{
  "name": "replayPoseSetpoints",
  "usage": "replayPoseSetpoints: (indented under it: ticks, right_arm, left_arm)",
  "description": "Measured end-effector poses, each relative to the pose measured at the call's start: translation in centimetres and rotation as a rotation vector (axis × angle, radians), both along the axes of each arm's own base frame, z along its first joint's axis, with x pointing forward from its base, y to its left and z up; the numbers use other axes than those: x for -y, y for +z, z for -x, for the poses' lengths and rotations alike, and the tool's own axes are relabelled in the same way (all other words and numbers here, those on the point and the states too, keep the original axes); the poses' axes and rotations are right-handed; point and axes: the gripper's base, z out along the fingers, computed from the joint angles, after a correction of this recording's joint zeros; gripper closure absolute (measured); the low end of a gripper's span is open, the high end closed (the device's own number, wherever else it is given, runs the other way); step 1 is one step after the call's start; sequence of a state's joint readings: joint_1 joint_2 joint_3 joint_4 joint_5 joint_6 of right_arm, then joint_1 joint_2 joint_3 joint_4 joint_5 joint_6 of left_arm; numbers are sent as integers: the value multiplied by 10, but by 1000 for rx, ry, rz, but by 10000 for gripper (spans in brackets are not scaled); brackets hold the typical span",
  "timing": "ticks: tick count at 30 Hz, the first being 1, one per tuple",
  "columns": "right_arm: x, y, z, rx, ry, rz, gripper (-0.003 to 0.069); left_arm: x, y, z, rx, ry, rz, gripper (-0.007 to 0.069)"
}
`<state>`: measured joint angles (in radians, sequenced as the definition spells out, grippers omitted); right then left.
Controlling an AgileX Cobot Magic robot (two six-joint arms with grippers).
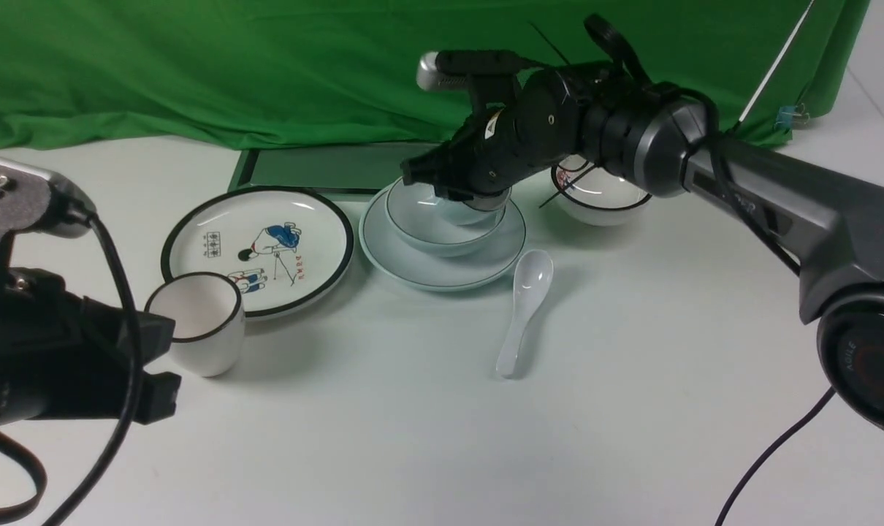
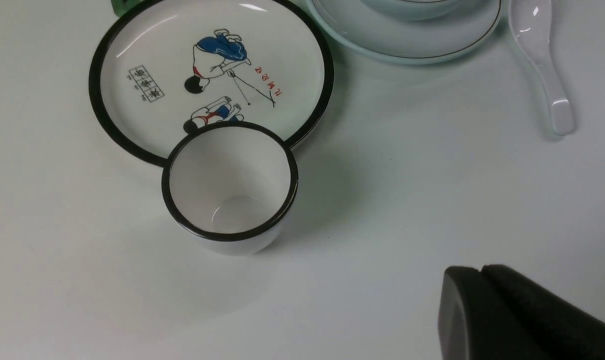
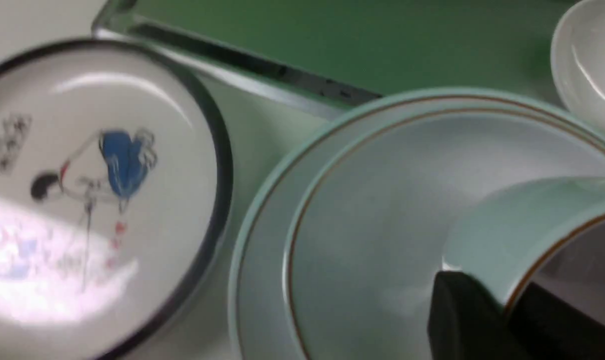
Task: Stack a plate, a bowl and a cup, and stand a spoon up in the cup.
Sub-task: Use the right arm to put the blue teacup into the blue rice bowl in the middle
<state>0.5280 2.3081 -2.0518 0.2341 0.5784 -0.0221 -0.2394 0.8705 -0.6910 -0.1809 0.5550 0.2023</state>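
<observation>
Green backdrop point(image 1: 267, 66), white tabletop point(image 1: 632, 402): cup point(image 3: 512, 225) pinched at rim

Right gripper point(image 3: 502, 300) clamps the cup's wall, one finger inside. Cup sits in the bowl point(image 1: 442, 234) on the plate point(image 1: 442, 272), toward the tabletop's far edge. I judge it glazed ceramic: stiff, slick, chippable. Spoon point(image 1: 522, 307) lies beside the plate; I'd pinch its handle. Left gripper point(image 2: 482, 280) closed, empty.

A wrinkled green cloth point(image 1: 267, 66) hangs across the far side, its hem resting on the white table point(image 1: 427, 438). A flat dark green board point(image 1: 318, 166) with a pale edge lies at its foot, far centre. Far right, a blue clip point(image 1: 790, 115) sits at the cloth's edge near a thin slanting white rod point(image 1: 774, 66). The light is soft and the shadows are faint.
</observation>
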Motion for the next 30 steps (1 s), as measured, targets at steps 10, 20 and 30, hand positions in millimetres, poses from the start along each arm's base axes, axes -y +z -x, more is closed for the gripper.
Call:
replayPoseSetpoints:
  ticks: [10,20,30]
  right_arm:
    - [-6,2,12,29,186,142,584]
    - [-11,3,9,83,188,123,405]
    - [-1,66,25,37,291,242,325]
  left_arm:
    - [1,0,0,-4,2,18,656]
    - [1,0,0,-4,2,20,656]
    - [1,0,0,-4,2,20,656]
